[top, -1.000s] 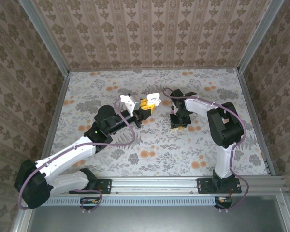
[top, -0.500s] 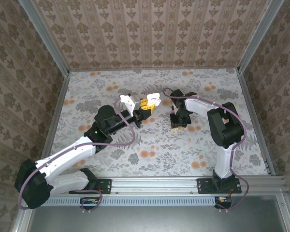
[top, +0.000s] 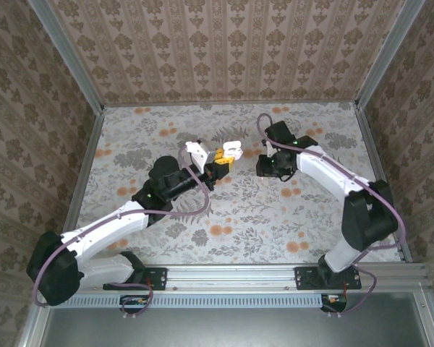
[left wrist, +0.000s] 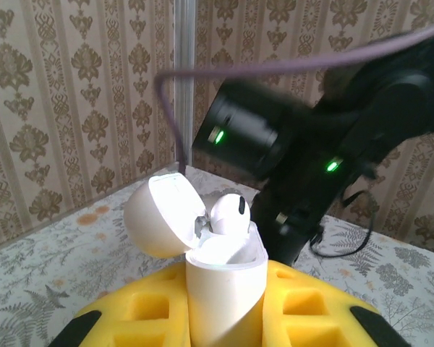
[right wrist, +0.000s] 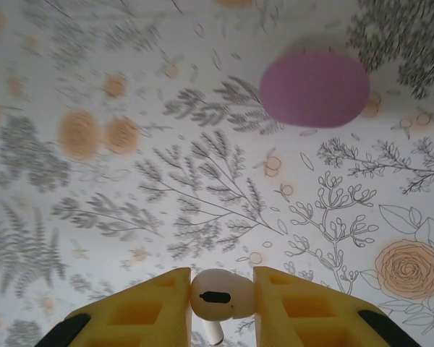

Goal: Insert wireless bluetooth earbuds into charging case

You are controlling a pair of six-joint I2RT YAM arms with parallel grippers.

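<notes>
Left gripper (top: 221, 155) clamps the open charging case (left wrist: 224, 285); one earbud (left wrist: 230, 215) sits inside (task about half done); right gripper (right wrist: 220, 303), right of the case, pinches the second earbud (right wrist: 217, 294), not yet inserted.

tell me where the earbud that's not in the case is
Right wrist view: the loose earbud is pinched in the right tool over the floral table, just right of the open charging case.
</notes>
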